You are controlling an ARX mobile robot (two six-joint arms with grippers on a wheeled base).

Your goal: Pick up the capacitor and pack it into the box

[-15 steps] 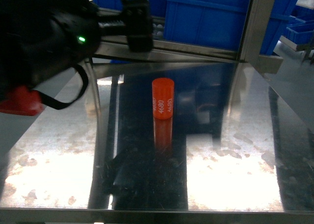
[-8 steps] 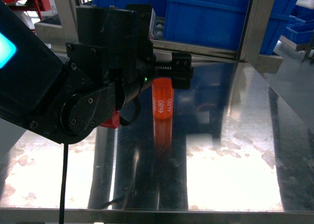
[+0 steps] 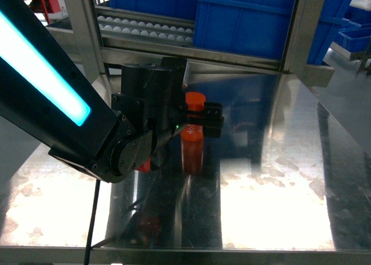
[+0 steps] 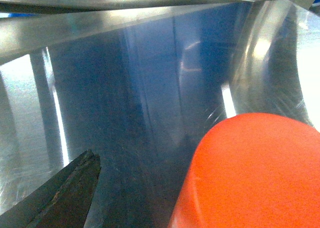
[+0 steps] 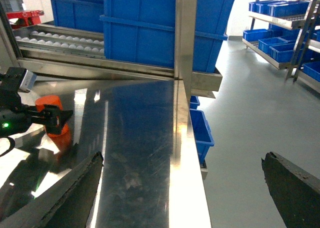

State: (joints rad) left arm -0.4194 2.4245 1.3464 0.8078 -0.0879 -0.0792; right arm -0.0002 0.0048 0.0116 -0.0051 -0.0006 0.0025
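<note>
The capacitor (image 3: 193, 126) is a small orange can with white numbers. It stands up straight between the left gripper's (image 3: 200, 121) fingers.

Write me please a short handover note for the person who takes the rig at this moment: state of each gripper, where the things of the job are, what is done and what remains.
Left gripper: down at the orange capacitor, fingers on either side of it; they do not clamp it yet.
Right gripper: open, empty, hanging off the right edge of the steel table, away from the work.
Capacitor: upright on the table, mid-back, in front of the blue bins.
Box: not in any view.
Done: the left arm's approach.
Left: probably finish the grasp, lift, find the box, put the capacitor in.
</note>
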